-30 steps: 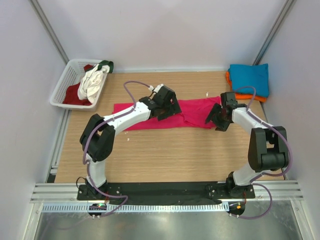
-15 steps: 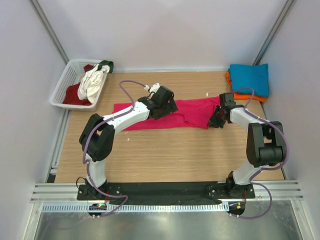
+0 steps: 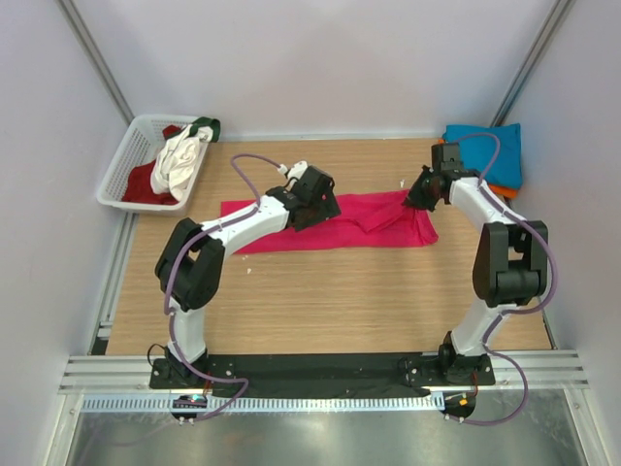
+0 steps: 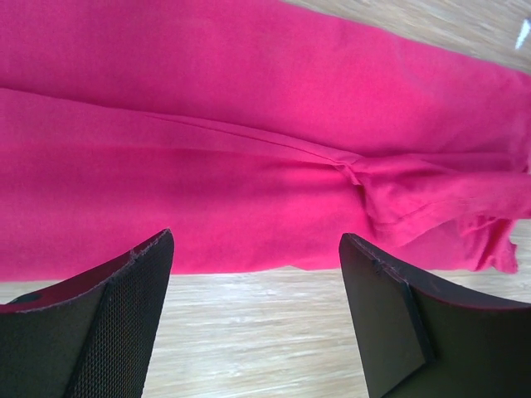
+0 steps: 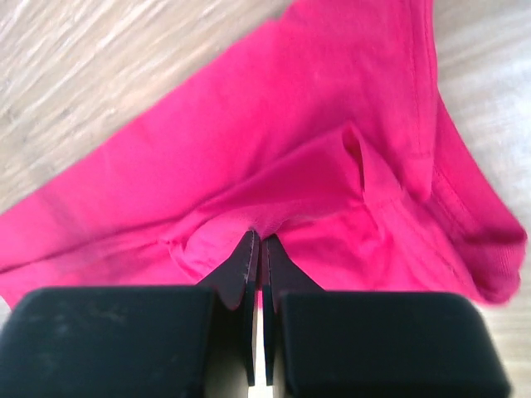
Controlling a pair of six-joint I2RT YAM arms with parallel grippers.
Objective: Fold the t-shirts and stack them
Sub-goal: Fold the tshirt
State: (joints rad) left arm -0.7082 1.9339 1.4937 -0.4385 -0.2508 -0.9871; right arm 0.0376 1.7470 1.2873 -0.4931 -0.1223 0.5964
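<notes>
A magenta-pink t-shirt (image 3: pixel 374 230) lies folded into a long strip across the middle of the table. My right gripper (image 3: pixel 419 197) is at the strip's right end, shut on a raised fold of the cloth (image 5: pixel 259 217); its jaws (image 5: pixel 259 236) meet with pink fabric pinched at the tips. My left gripper (image 3: pixel 315 209) hovers over the middle of the strip. It is open (image 4: pixel 255 249) with the shirt's near edge and bare wood between the fingers (image 4: pixel 133 298).
A teal t-shirt (image 3: pixel 485 150) sits folded on an orange one (image 3: pixel 505 190) at the back right corner. A white lattice basket (image 3: pixel 118 163) at the back left holds white (image 3: pixel 179 160), dark red (image 3: pixel 146 184) and green (image 3: pixel 206 124) shirts.
My right gripper has shut on the shirt's right end and drawn it toward the back of the table. The left gripper has stayed open and hardly moved.
</notes>
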